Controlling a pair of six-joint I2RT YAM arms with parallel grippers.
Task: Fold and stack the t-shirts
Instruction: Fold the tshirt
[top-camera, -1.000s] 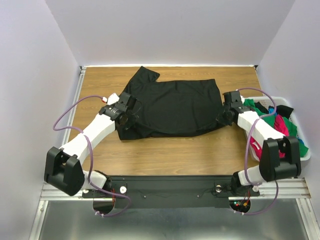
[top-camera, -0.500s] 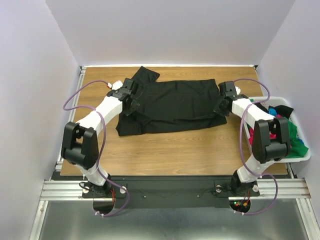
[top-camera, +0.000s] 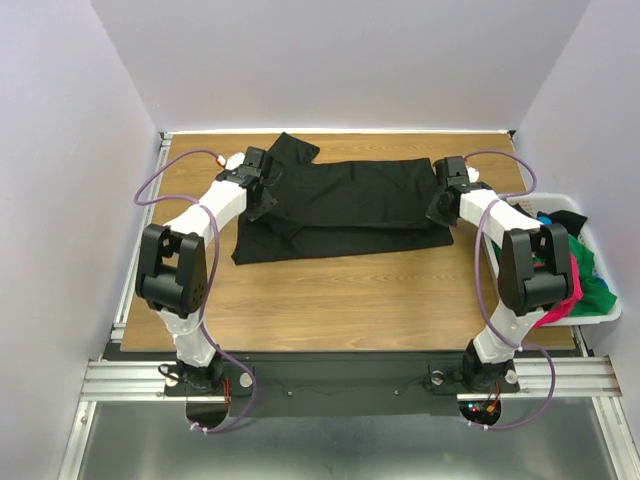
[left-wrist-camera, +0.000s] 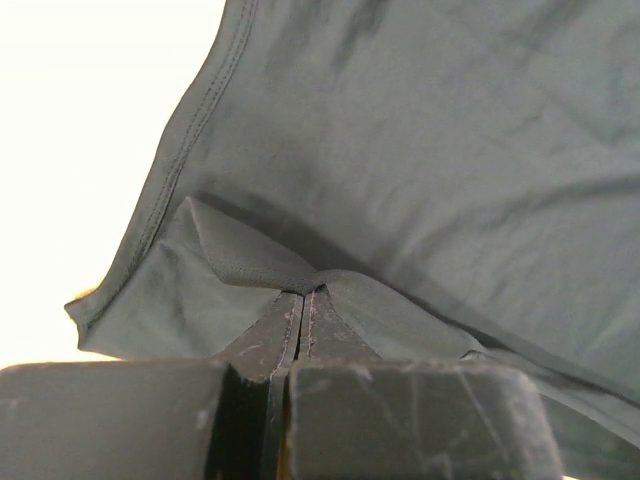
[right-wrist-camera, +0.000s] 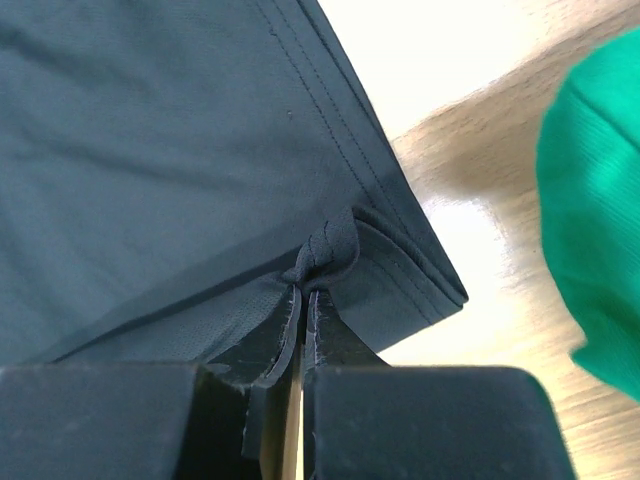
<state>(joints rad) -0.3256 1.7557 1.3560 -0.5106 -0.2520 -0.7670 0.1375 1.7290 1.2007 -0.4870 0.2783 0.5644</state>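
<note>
- The left gripper (left-wrist-camera: 302, 300) is clenched on a small ridge of dark cloth, its jaws pressed almost together with the fabric bunched between the tips.
- The right gripper (right-wrist-camera: 303, 290) is likewise clamped, pinching a puckered bit of hemmed edge beside a corner of the cloth.
- Both pinches belong to the large black t-shirt (top-camera: 350, 195), which lies spread across the far half of the table (top-camera: 330, 300).
- Within the last second both arms have swung from the shirt's near edge toward the far side, carrying the held edge with them.
- The shirt now looks narrower front to back, with a lower layer showing as a strip along its near side.
- This looks like the first lengthwise fold, under way but not yet laid flat and let go.
- The green shirt (top-camera: 592, 268) and magenta-pink shirt (top-camera: 574, 292) wait in the basket (top-camera: 608, 312) at the right.
</note>
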